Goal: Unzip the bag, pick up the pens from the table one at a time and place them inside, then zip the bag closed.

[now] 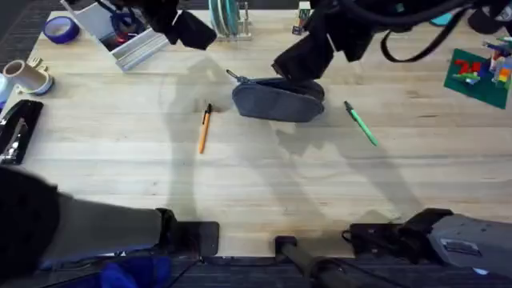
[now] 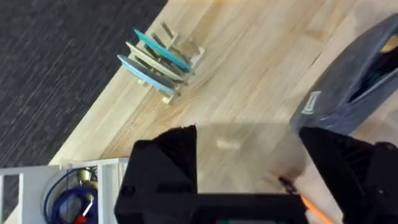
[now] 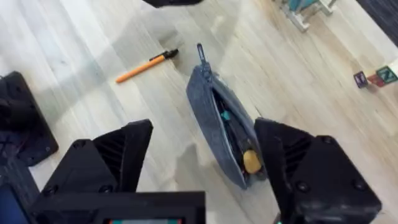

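Note:
The grey-blue bag [image 1: 278, 101] lies at the middle back of the table [image 1: 264, 184], its zipper open along the top and its pull tab [image 3: 200, 53] pointing left. In the right wrist view the bag [image 3: 214, 127] gapes, with dark, teal and yellow items inside. The orange pen [image 1: 204, 128] lies left of the bag, the green pen [image 1: 362, 124] right of it. My right gripper [image 1: 300, 60] hovers open well above the bag, its jaws not yet around it. Farther back and left, my left gripper [image 1: 192, 32] hangs open and empty [image 2: 249, 143].
A rack of plates [image 1: 228, 20] stands at the back edge. At the back left sit a white tray [image 1: 132, 44] and a blue tape roll [image 1: 60, 30]. A black stapler [image 1: 16, 128] lies far left. A green plate of toy bricks [image 1: 480, 72] is at the right.

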{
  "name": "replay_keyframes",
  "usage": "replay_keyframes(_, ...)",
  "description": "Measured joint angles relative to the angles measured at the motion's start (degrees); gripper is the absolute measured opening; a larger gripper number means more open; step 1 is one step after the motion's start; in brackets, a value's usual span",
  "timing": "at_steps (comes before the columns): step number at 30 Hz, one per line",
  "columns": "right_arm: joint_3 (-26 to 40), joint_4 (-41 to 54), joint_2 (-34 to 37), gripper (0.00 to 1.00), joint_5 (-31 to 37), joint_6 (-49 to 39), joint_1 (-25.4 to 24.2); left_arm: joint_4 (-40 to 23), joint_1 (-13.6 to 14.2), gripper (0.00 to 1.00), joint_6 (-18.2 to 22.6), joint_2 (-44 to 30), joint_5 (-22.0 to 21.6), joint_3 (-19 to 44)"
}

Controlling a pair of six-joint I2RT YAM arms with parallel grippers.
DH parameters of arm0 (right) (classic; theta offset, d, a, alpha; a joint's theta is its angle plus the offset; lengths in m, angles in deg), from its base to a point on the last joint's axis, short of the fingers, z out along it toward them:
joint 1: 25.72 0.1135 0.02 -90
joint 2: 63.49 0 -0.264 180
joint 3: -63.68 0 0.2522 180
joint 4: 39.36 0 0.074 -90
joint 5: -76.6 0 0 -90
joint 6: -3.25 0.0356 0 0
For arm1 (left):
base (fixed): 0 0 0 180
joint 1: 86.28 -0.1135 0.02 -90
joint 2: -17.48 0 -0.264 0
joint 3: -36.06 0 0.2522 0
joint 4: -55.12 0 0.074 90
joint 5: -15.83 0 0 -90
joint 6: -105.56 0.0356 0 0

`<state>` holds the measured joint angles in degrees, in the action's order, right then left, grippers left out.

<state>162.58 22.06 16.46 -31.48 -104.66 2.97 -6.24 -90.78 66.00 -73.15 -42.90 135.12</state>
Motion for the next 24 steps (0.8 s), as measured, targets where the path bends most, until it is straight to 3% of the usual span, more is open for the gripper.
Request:
replay_keyframes(1,0.0,2.03,-1.1,0.997,0.64,0.52,-0.51,-1.59,0.77,0.995,-3.33,3.34,-0.7,0.0)
replay_keyframes(2,0.0,6.31,-2.5,0.998,1.02,4.35,-3.41,-6.71,1.37,0.995,-9.6,9.46,-1.09,0.0)
replay_keyframes(4,0.0,8.66,-2.54,0.998,1.29,5.25,-4.72,-10.11,1.36,0.994,-11.45,11.71,-1.11,0.0)
replay_keyframes(11,0.0,14.84,-2.54,0.996,1.63,5.88,-8.35,-21.22,1.36,0.995,-14.68,17.24,-1.12,0.0)
replay_keyframes(24,0.0,19.59,-2.54,0.996,1.8,-3.4,-9.22,-26.73,3.62,0.995,-17.45,21.18,-1.09,0.0)
